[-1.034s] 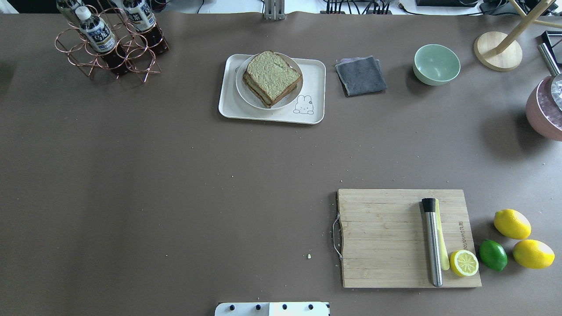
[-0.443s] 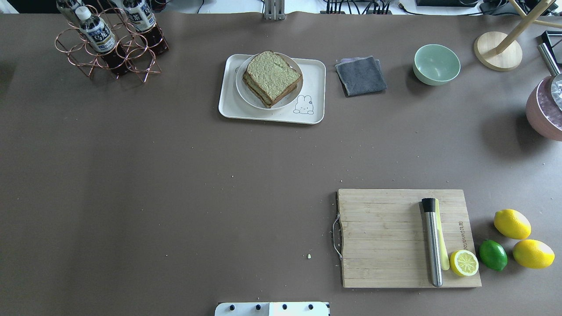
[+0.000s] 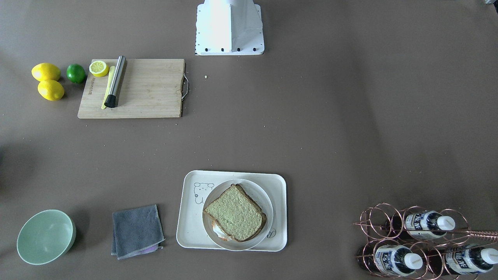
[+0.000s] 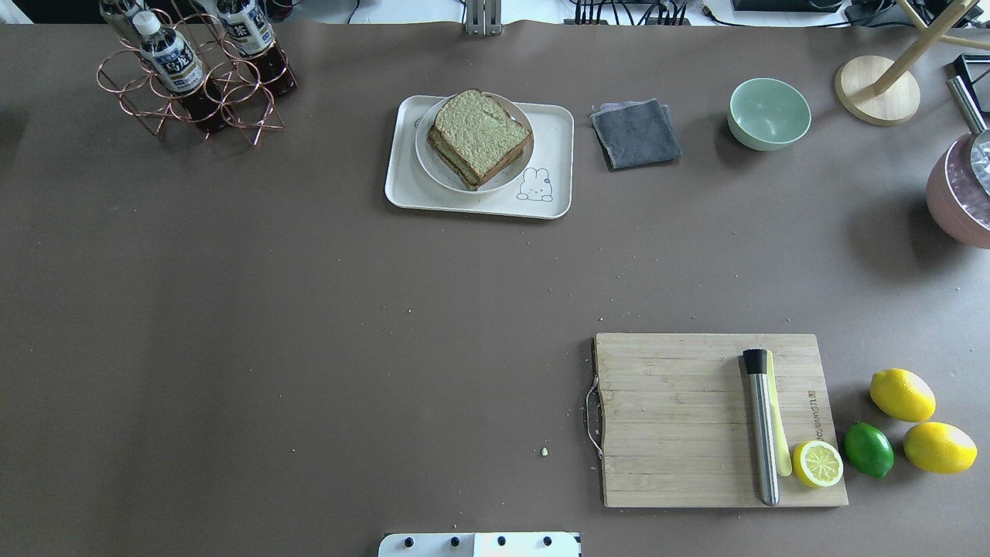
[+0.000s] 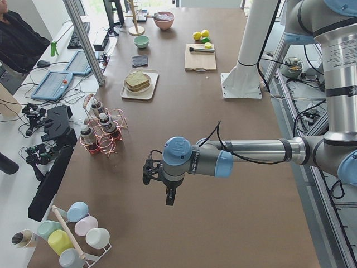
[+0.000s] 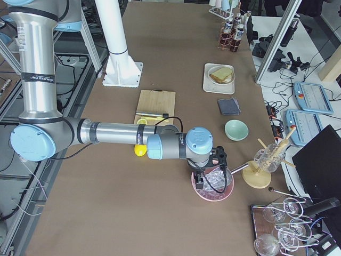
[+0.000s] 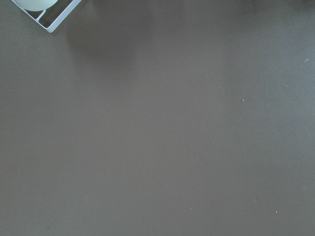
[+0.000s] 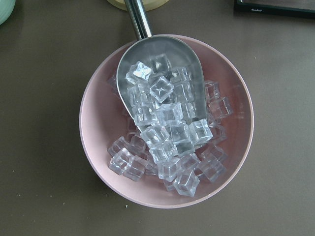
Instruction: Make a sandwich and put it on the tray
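— Sandwich (image 4: 479, 135): entry and location?
— One unit, assembled. Wholegrain slice on top; the front-facing view shows a white and orange egg edge under it. It rests on a round white plate (image 4: 424, 158). The plate stands inside the rim of the cream tray (image 4: 558, 128), beside a small animal drawing. The tray lies at the table's (image 4: 309, 309) far side from the robot base, between the copper bottle rack (image 4: 186, 93) and the folded grey cloth (image 4: 636, 133).

— Left gripper (image 5: 169, 196)?
— Logged from the left-end camera only. It hangs over bare brown tabletop, well apart from the tray. How far the jaws are parted, and whether they carry anything: fully open, empty.

— Right gripper (image 6: 199, 183)?
— Logged from the right-end camera only. It hangs above the pink bowl (image 8: 98, 147), which holds ice cubes (image 8: 167, 142) and a steel scoop (image 8: 162, 54). Opening and contents: fully open, empty.

— Remaining stock?
— Wooden cutting board (image 4: 673, 418), bearing a half lemon (image 4: 817, 463) and a steel bar with a black tip (image 4: 762, 433). Two lemons (image 4: 902, 394) and a lime (image 4: 868, 449) just beside the board. Green bowl (image 4: 769, 113) near the cloth.
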`<state>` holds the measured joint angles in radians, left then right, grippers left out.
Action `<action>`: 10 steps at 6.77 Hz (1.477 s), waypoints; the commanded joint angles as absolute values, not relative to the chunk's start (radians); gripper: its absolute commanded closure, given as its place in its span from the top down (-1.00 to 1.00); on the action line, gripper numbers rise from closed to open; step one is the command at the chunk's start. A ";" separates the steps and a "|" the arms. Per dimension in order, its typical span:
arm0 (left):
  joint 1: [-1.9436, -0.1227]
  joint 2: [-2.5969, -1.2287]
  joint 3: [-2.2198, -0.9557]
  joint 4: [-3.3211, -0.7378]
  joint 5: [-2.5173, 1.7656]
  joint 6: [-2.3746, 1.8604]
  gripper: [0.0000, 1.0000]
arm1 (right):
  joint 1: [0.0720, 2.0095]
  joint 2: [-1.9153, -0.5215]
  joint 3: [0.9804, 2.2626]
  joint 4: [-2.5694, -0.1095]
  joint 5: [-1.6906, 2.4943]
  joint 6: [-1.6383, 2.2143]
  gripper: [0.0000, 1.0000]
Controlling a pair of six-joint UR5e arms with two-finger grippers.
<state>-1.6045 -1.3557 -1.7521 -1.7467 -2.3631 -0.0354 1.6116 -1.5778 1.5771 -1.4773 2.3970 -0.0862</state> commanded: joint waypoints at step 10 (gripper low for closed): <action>-1.605 -1.379 -1.770 -1.750 -2.376 -0.037 0.95 | 1.598 -1.575 1.569 -1.476 2.396 -0.084 1.00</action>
<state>-1.6046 -1.3762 -1.7687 -1.7503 -2.3760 -0.0369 1.6017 -1.5754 1.5742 -1.4769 2.3962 -0.0844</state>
